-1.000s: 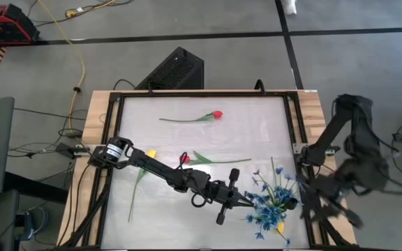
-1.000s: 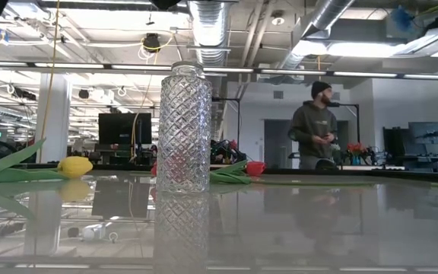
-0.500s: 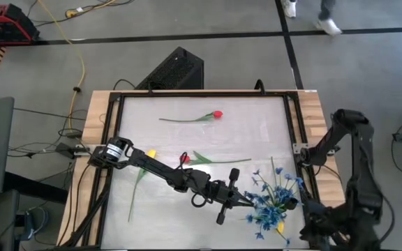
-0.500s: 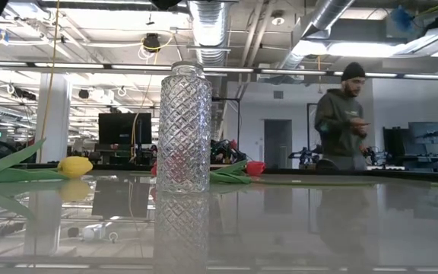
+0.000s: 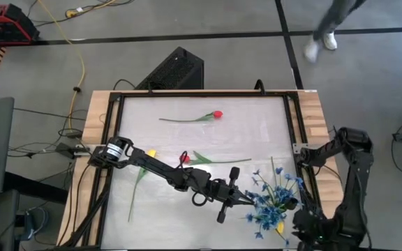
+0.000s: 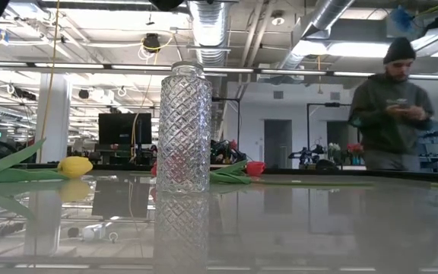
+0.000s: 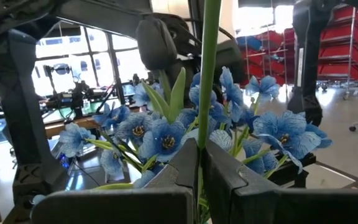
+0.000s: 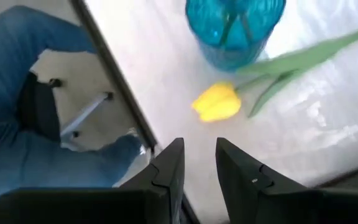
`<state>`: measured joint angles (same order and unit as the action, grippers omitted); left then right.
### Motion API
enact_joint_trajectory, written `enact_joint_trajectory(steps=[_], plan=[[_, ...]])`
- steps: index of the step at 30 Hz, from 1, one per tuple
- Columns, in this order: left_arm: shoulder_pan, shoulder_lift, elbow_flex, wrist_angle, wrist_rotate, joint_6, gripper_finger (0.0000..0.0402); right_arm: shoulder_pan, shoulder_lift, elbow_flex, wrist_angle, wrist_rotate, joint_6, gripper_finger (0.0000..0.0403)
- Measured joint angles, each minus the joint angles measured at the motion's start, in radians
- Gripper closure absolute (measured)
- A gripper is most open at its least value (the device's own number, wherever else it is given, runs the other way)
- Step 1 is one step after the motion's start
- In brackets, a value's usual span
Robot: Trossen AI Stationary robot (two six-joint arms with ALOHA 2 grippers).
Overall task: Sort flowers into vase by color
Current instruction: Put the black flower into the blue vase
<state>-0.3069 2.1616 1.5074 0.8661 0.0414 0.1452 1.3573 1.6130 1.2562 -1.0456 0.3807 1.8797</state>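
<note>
My left gripper (image 5: 245,201) (image 7: 199,169) reaches across the table to the bushy blue blossoms (image 5: 274,201) (image 7: 166,137) and is shut on a green stem among them. The blossoms stand in a blue glass vase (image 8: 235,25), which they hide in the high view. A yellow tulip (image 8: 216,102) (image 5: 280,226) lies on the table beside that vase. My right gripper (image 8: 199,165) (image 5: 311,224) hangs open at the table's near right corner, touching nothing. A clear cut-glass vase (image 6: 182,129) stands upright on the table. Two red tulips (image 5: 217,114) (image 5: 184,159) and another yellow tulip (image 5: 151,152) lie flat. My left gripper pinches a thin green stem (image 7: 204,134) between its two fingers, which lie across the stem and come about level from the table's left. The stem runs on past the fingers among the blue blossoms and leaves the picture; its head does not show.
A dark metal frame (image 5: 110,111) borders the table. A person (image 6: 390,114) stands in the room beyond the far edge, and a blue-clad leg (image 8: 17,93) shows off the near right corner. A black box (image 5: 173,70) sits behind the table.
My right arm has drawn back toward the table's near right corner and folded low there. My left arm and the flowers have kept still. The person in the room behind has walked toward the right.
</note>
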Motion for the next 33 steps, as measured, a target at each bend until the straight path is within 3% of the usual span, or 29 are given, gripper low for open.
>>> enact_joint_trajectory(steps=[7,12,33], plan=[[0.000,0.000,0.000,0.005,0.000,0.004,0.0401,-0.147,0.053,-0.001,0.009,-0.193,-0.133,0.0285],[0.003,0.000,0.000,0.008,0.000,0.008,0.0401,-0.211,0.107,-0.001,0.015,-0.250,-0.254,0.0285],[0.003,-0.001,0.000,-0.038,0.005,-0.035,0.0401,-0.220,0.143,-0.001,-0.030,-0.032,-0.266,0.0285]])
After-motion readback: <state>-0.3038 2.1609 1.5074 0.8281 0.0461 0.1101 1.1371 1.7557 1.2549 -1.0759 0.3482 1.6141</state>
